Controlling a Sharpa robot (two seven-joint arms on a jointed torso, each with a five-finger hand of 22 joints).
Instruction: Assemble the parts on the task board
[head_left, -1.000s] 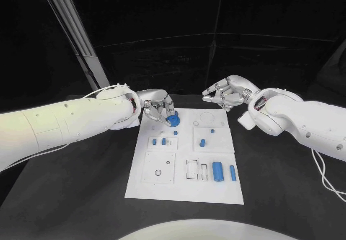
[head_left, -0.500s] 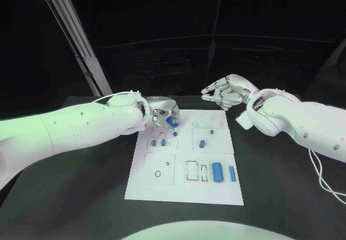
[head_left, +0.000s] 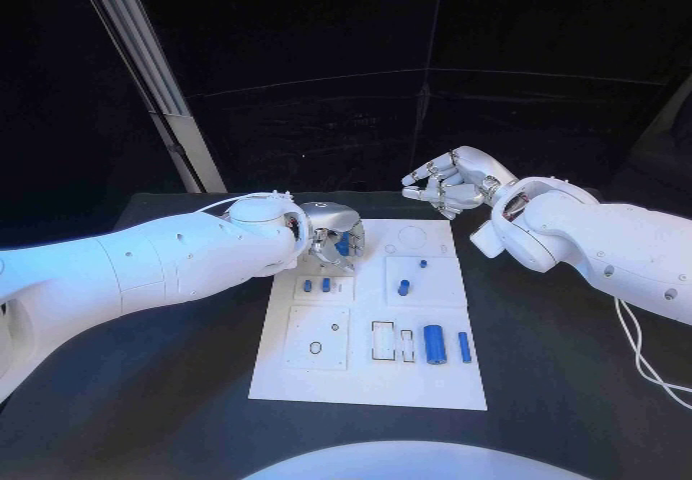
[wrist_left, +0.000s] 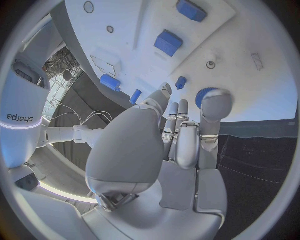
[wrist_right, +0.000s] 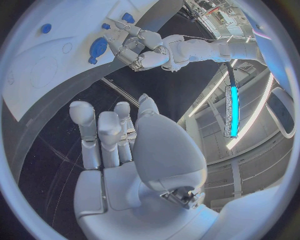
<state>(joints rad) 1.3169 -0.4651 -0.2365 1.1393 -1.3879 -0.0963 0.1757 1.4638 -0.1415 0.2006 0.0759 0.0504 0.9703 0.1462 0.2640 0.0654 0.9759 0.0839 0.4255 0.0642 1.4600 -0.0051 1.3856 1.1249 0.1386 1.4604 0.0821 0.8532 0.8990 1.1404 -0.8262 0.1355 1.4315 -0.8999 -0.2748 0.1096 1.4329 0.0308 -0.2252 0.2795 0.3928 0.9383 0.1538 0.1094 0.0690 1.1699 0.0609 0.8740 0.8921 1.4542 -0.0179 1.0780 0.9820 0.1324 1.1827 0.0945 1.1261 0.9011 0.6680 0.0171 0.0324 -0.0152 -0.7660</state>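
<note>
**Left hand above a blue round part at the far-left of the task board**

The left hand (head_left: 332, 245) reaches over the far-left corner of the white task board (head_left: 346, 385), its fingers (wrist_left: 215, 107) above a round blue part (wrist_left: 205, 96) that lies on the board. The right hand (head_left: 450, 184) hovers beyond the board's far edge above the black tabletop (head_left: 159, 400), its fingers curled in with nothing in them. A blue cylinder (head_left: 434, 344) lies near the board's near-right corner.
</note>
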